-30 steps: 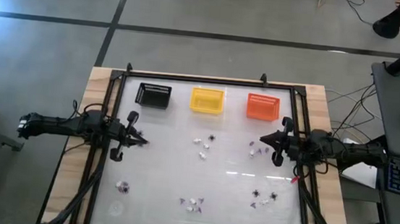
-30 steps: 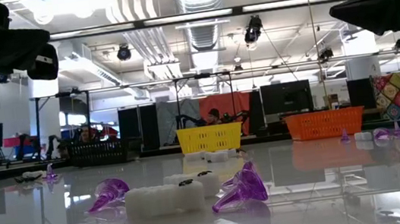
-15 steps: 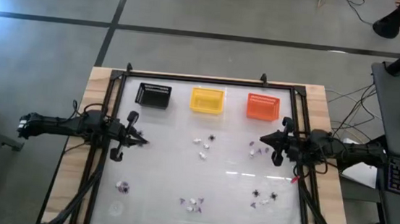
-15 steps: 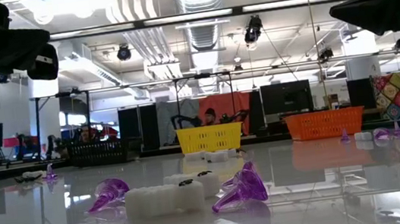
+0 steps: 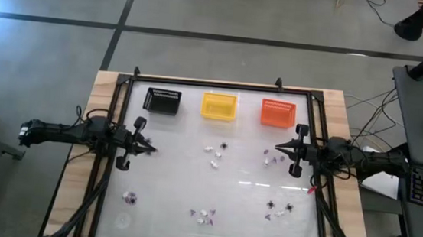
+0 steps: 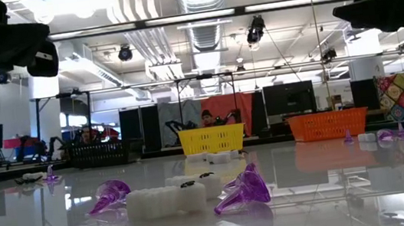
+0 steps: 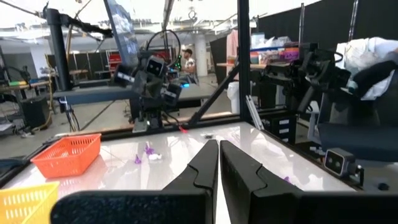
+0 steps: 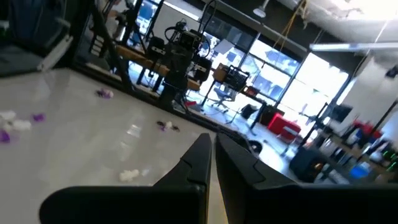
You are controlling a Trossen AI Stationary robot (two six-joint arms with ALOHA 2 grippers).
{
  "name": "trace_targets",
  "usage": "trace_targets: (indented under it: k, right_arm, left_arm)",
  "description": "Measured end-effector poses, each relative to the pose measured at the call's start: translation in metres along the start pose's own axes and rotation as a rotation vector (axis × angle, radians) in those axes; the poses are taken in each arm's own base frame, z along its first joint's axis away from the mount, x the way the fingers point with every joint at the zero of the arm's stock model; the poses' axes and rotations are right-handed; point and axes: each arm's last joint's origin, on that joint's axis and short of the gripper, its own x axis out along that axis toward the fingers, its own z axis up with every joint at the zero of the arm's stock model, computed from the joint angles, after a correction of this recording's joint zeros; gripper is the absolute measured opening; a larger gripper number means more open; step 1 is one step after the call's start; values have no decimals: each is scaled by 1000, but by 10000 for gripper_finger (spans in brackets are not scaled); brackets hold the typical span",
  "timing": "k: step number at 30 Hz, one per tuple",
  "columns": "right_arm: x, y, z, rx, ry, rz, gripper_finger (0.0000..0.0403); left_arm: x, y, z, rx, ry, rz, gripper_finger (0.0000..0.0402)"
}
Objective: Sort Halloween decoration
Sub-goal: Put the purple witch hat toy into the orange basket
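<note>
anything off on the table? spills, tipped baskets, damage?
Nothing stands out. The black basket, yellow basket and orange basket stand upright in a row at the far edge. The trinkets lie scattered in small clusters on the table, unsorted. No visible damage.

Three baskets (image 5: 218,106) line the table's (image 5: 175,180) far edge, with trinkets (image 5: 214,152) scattered nearer, between both arms.
</note>
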Motion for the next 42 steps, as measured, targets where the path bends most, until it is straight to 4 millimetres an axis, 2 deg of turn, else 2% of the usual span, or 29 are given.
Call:
trace_targets:
  k: [8, 16, 24, 29, 35, 42]
  right_arm:
    - [0, 0, 0, 36, 0, 0, 18]
    - [0, 0, 0, 33, 0, 0, 18]
    - [0, 0, 0, 33, 0, 0, 18]
    - [0, 0, 0, 33, 0, 0, 18]
    - [0, 0, 0, 33, 0, 0, 18]
    - [0, 0, 0, 33, 0, 0, 18]
  left_arm:
    - [0, 0, 2, -12, -25, 0, 0]
    - [1, 0, 2, -182, -23, -2, 0]
    - [2, 1, 4, -213, -41, 15, 0]
    - [2, 1, 7, -310, -74, 0, 0]
    - [2, 3, 8, -405, -93, 62, 0]
    - [2, 3, 8, -386, -91, 63, 0]
